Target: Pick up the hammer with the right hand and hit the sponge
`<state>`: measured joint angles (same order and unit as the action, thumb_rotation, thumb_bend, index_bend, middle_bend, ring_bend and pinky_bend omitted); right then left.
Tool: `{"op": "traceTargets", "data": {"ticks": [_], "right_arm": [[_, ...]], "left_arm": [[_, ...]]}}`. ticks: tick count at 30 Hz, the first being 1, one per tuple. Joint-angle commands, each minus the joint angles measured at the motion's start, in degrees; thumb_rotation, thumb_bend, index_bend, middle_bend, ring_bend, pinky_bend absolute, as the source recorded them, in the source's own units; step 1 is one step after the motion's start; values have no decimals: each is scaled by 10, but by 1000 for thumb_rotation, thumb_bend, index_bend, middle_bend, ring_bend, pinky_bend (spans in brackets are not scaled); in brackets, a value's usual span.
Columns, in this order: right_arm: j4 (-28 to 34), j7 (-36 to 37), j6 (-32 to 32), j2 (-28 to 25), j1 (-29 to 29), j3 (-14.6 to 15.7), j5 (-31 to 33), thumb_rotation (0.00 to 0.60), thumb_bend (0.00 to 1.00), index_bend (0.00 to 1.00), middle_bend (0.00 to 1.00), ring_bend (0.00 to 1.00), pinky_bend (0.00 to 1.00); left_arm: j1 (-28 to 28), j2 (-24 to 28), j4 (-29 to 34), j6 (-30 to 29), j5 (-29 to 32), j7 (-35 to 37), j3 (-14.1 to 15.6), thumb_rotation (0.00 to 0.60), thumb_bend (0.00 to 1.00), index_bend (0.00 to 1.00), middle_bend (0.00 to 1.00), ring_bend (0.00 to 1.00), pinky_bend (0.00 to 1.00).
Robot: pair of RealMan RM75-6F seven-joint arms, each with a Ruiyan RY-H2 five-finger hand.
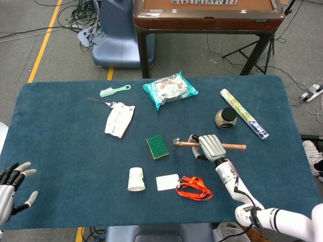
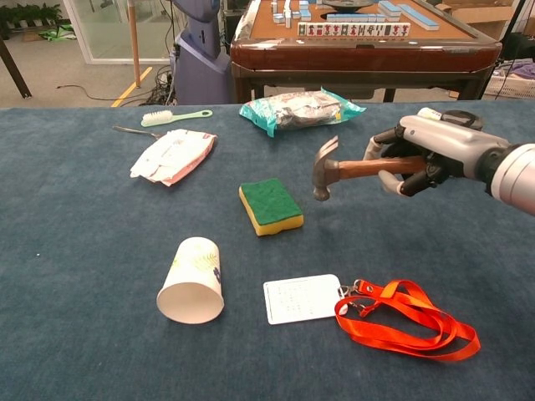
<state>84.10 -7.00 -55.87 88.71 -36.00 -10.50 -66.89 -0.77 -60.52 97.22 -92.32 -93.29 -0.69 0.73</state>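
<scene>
Right hand (image 2: pixel 418 159) grips hammer (image 2: pixel 347 169) mid-handle, head raised just right of sponge (image 2: pixel 270 206). Hammer likely head-heavy — firm grip needed; sponge soft.

a grey floor (image 1: pixel 45 30) is seen behind the blue table (image 1: pixel 60 151). a yellow line (image 1: pixel 44 43) is painted on it. black cables (image 1: pixel 75 15) are spread there. a brown wooden table (image 1: pixel 207 17) is placed beyond, with small tiles (image 2: pixel 351 27) laid on top.
</scene>
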Motion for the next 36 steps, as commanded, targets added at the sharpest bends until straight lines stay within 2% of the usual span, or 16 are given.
{"op": "traceTargets", "data": {"ticks": [1,6,12,17,27,36], "right_arm": [[5,31,-2,5,-1,-9,-11,600,704,870,867,735,764],[8,91,3,13,-2,-22,-18,600,714,880,873,742,783],[-8,109,10,32,-14,-30,-21,600,721,890,881,752,783],[-27,101,15,54,-27,-37,-14,600,734,902,894,766,783],[-88,41,30,100,-55,-35,7,600,736,902,904,777,783],[-103,25,37,110,-59,-33,18,600,737,902,905,777,783]], "left_arm": [[0,0,0,0,1,-1,0,600,251,275,174,84,126],[0,0,1,1,1,-2,0,600,252,275,174,84,125],[0,0,1,0,1,-2,0,600,252,275,174,84,125],[0,0,0,-1,2,1,-1,600,252,275,174,84,125],[-1,2,-2,-4,3,10,-2,600,252,275,174,84,126],[-1,2,-2,-3,3,8,-2,600,252,275,174,84,125]]}}
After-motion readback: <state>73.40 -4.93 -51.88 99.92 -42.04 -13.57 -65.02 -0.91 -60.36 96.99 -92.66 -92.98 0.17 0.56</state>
